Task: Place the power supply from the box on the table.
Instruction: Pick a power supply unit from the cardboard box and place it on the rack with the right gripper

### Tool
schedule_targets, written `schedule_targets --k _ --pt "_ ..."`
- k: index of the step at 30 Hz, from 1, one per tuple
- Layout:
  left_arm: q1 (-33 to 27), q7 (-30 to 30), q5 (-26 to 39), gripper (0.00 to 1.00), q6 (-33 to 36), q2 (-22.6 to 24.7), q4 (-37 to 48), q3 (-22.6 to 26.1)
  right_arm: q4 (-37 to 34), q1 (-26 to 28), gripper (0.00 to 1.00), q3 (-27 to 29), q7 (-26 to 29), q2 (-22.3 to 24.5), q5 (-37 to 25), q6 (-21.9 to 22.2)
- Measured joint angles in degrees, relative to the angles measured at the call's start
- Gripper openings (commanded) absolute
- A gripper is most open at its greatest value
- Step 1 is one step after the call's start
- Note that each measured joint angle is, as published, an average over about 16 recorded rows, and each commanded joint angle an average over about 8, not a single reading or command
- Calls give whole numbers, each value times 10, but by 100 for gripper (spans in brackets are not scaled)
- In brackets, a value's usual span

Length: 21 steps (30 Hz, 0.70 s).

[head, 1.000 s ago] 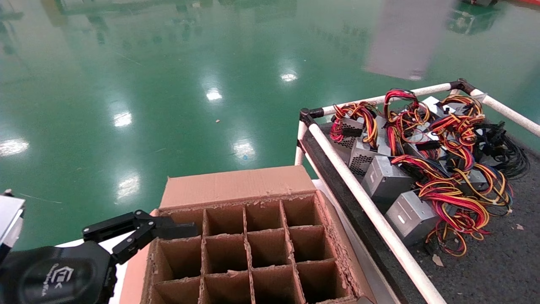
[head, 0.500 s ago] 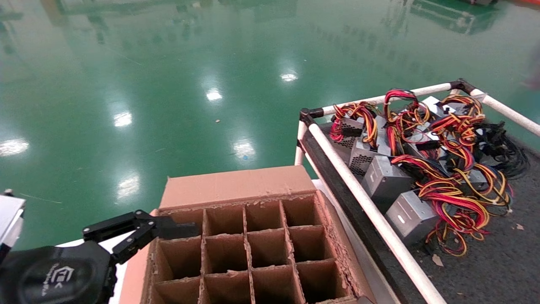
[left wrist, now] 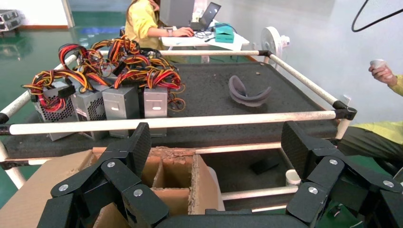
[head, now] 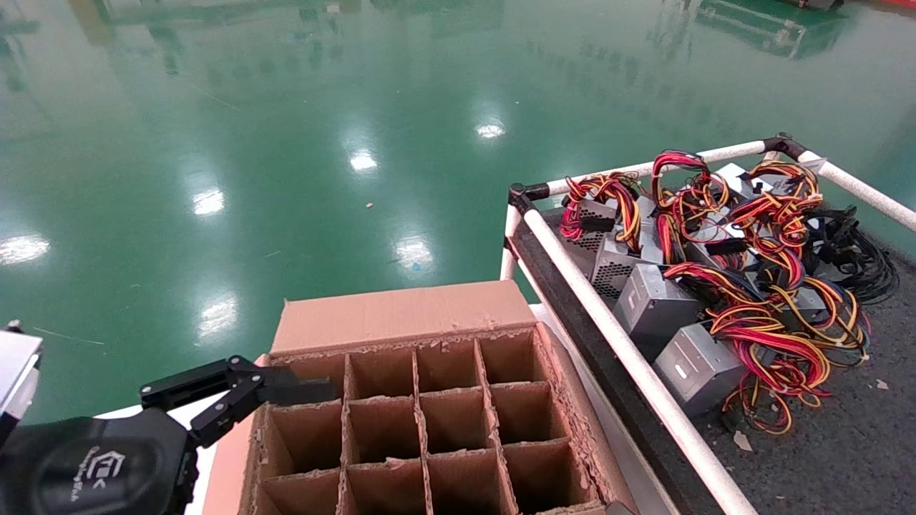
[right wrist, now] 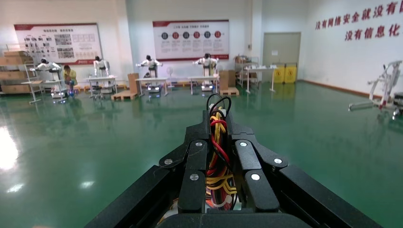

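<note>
My right gripper [right wrist: 218, 130] shows only in the right wrist view, raised above the green floor. It is shut on a bundle of red, yellow and black wires [right wrist: 216, 156] of a power supply whose metal body is hidden. The box [head: 401, 315] stands low in the middle of the head view, and the cells that show are empty. My left gripper [head: 286, 390] hangs open at the box's far left corner, holding nothing. Several power supplies [head: 655, 304] lie on the table [head: 823, 458] to the right.
White pipe rails [head: 615, 336] edge the table between the box and the units. A grey curved object [left wrist: 248, 92] lies on the felt. A person [left wrist: 142, 19] sits at a desk beyond the table, and another [left wrist: 387, 76] sits at its end. Glossy green floor [head: 286, 143] surrounds everything.
A blurred grey shape at the head view's top right has passed out of view. The left gripper, the box and the units on the table have not moved.
</note>
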Motion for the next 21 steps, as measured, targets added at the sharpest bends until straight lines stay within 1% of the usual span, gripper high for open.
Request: schedule_targets --k 5,9,14,21 --pt "0 0 0 100 0 0 0 0 -53 -30 0 -7 -14 -1 8 -35" --pt "0 0 0 100 0 0 0 0 -90 -54 0 -11 -25 -8 15 -54" --pt "0 0 0 100 0 0 0 0 -126 -80 0 -14 -36 -23 23 -64" --pt "0 0 0 100 0 0 0 0 -161 -118 0 -14 -49 -49 31 -65"
